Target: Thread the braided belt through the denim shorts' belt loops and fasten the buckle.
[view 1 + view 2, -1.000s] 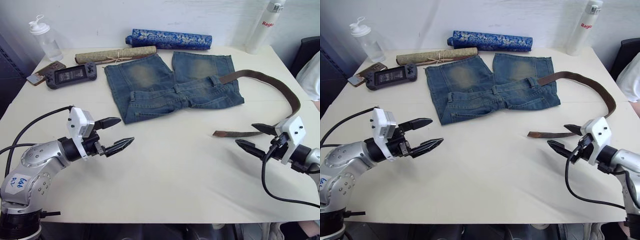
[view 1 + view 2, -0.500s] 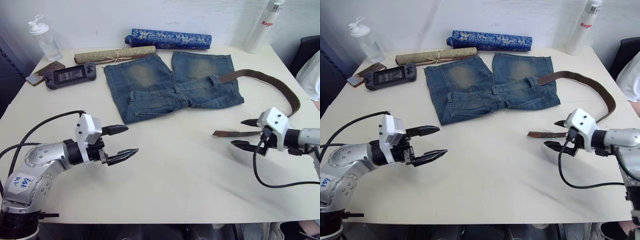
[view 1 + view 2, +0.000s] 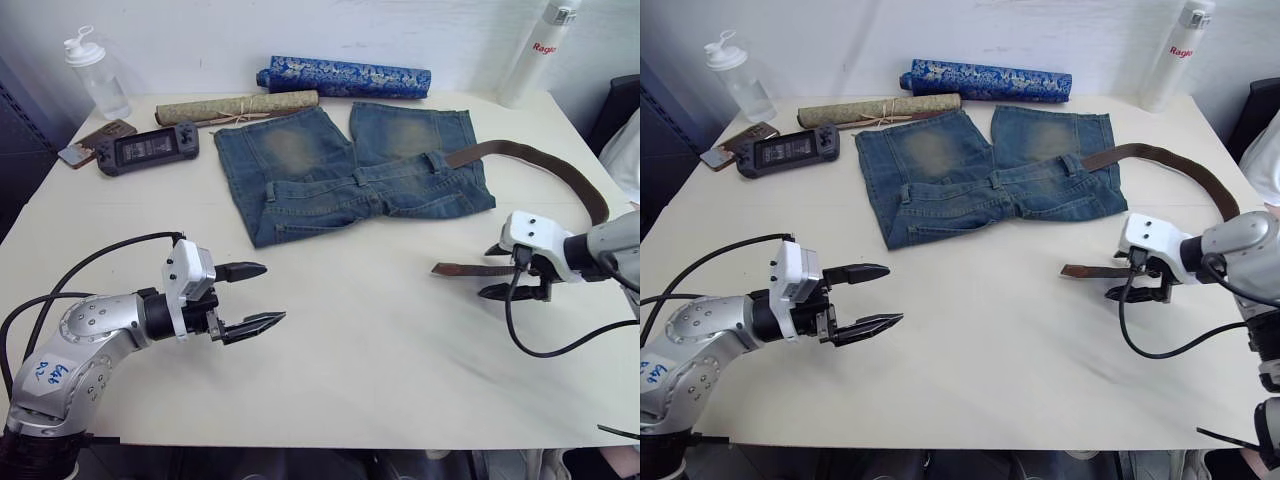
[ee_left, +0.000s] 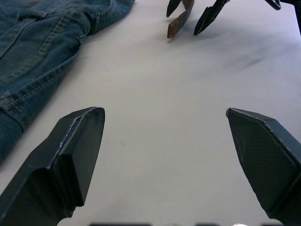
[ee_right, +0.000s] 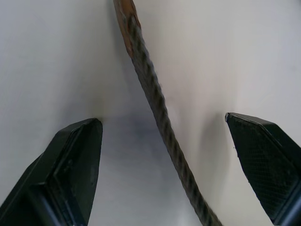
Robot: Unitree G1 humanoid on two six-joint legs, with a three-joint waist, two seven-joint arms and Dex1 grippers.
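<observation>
The faded denim shorts (image 3: 355, 170) lie flat at the back middle of the table, waistband toward me, with belt loops (image 3: 435, 160) along it. One end of the braided belt (image 3: 575, 180) disappears at the right waistband loop. The strap arcs out to the right and comes back to its tan tip (image 3: 443, 268). The buckle is hidden. My right gripper (image 3: 488, 271) is open and low over the table, its fingers on either side of the strap (image 5: 155, 101) just behind the tip. My left gripper (image 3: 270, 293) is open over bare table, in front of the shorts' left leg.
Behind the shorts lie a rolled blue patterned fabric (image 3: 343, 77) and a tan roll (image 3: 235, 105). A game console (image 3: 147, 148), a phone (image 3: 95, 140) and a clear bottle (image 3: 95, 75) stand at the back left. A white bottle (image 3: 540, 50) is at the back right.
My right gripper has moved in from the front right to straddle the belt near its tip. My left gripper has shifted a little to the right. Belt and shorts lie unchanged.
</observation>
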